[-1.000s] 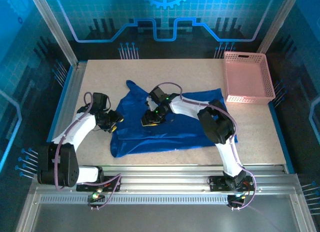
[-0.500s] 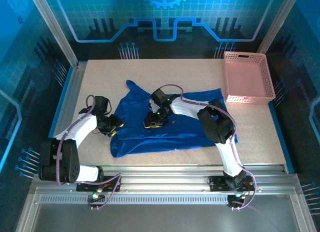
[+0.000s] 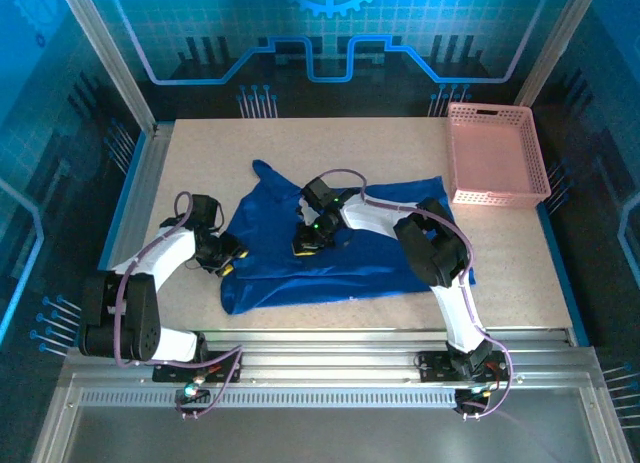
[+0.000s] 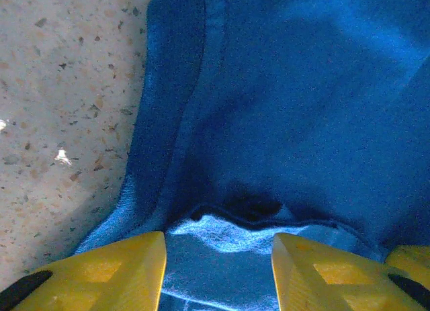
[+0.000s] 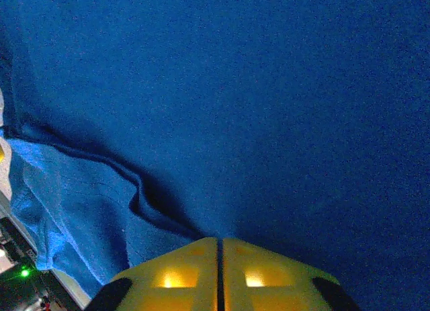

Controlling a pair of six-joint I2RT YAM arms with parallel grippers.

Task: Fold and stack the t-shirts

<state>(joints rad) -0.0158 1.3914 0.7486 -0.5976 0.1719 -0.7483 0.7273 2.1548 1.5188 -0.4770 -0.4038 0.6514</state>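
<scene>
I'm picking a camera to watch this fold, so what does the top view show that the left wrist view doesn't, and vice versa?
Top view adds the whole rumpled t-shirt, the pink basket far right on the table, and the right gripper on the cloth. Left wrist view adds the stitched edge up close, the left gripper open over a paler turned-up patch. Both share blue cloth on speckled table.
</scene>
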